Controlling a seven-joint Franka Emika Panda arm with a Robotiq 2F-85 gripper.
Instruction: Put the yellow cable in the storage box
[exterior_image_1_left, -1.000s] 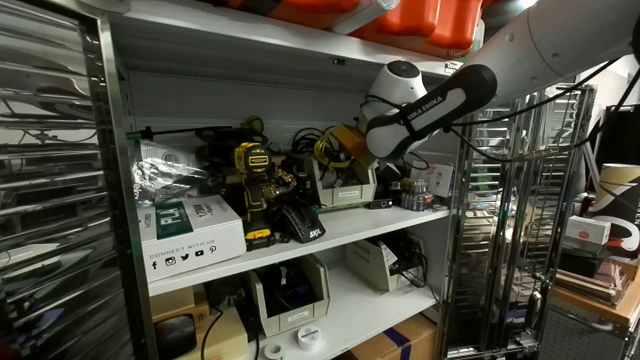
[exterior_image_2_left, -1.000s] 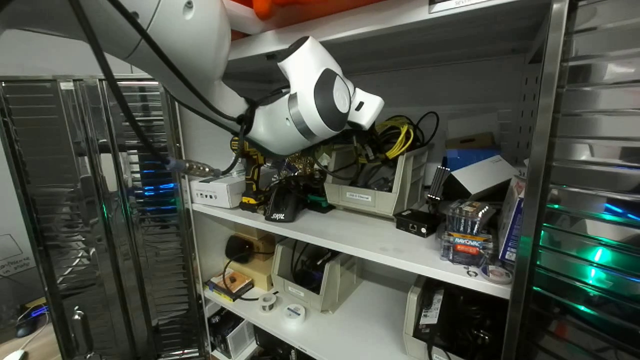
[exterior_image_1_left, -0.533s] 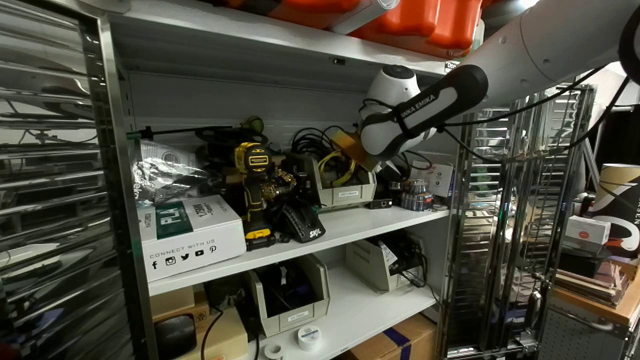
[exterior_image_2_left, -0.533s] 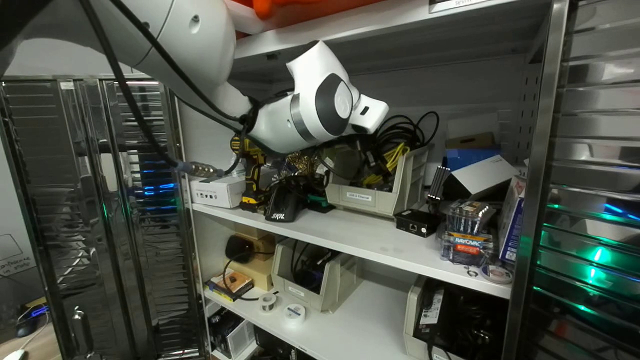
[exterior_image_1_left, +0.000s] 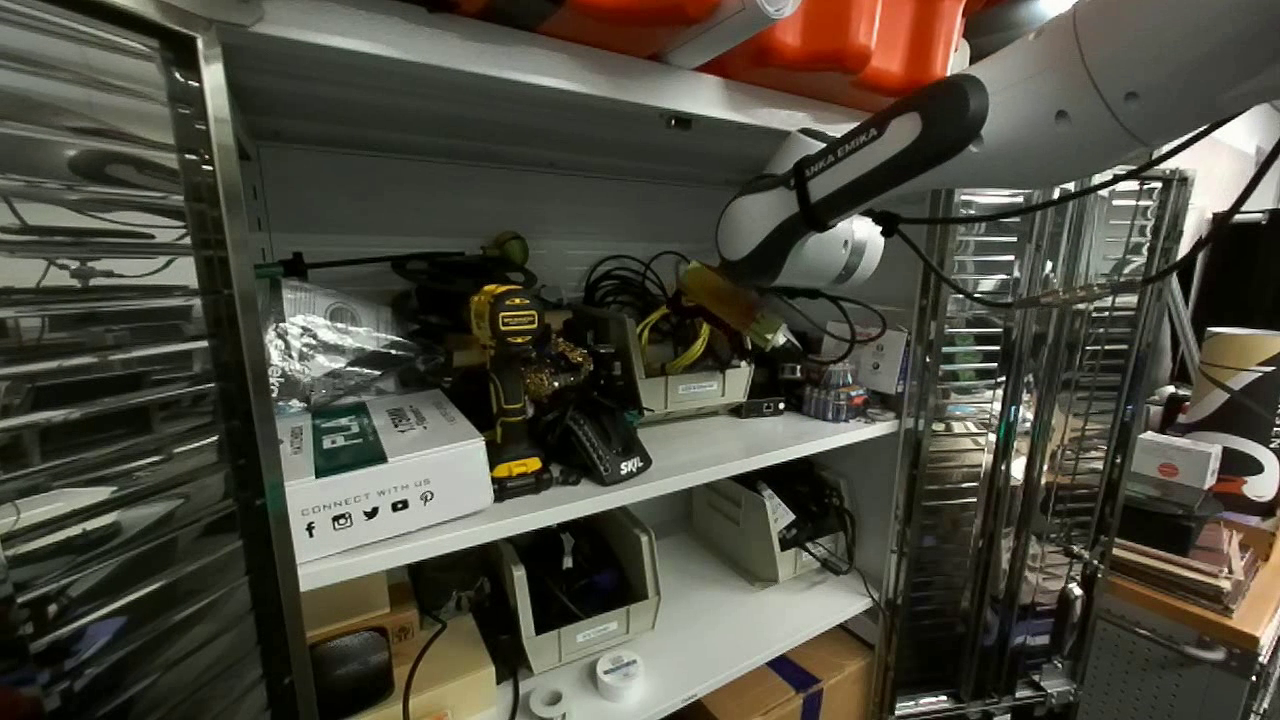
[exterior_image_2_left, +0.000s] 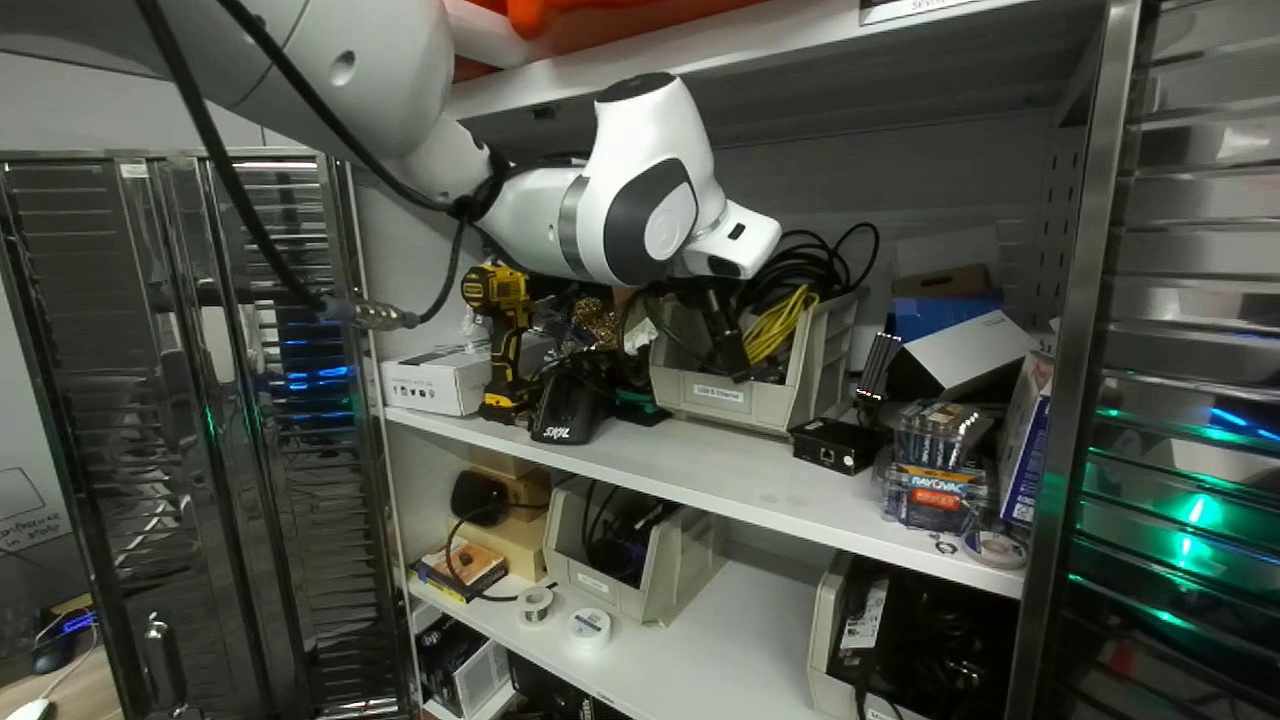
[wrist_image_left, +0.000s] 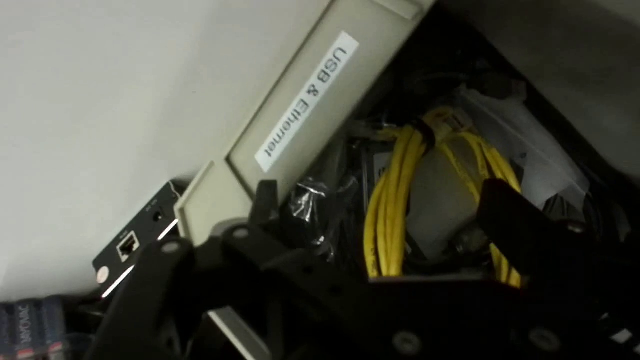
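One yellow cable (wrist_image_left: 391, 212) now lies lower, coiled inside the storage box (wrist_image_left: 323, 121), with the fingers (wrist_image_left: 510, 220) spread wide, so release appears made and only withdrawal remains.

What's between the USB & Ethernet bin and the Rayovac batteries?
Black box with network port, all three views; behind it, a ridged black item, in an exterior view.

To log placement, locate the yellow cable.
The yellow cable is right of centre in the wrist view, inside the storage box labelled USB & Ethernet.
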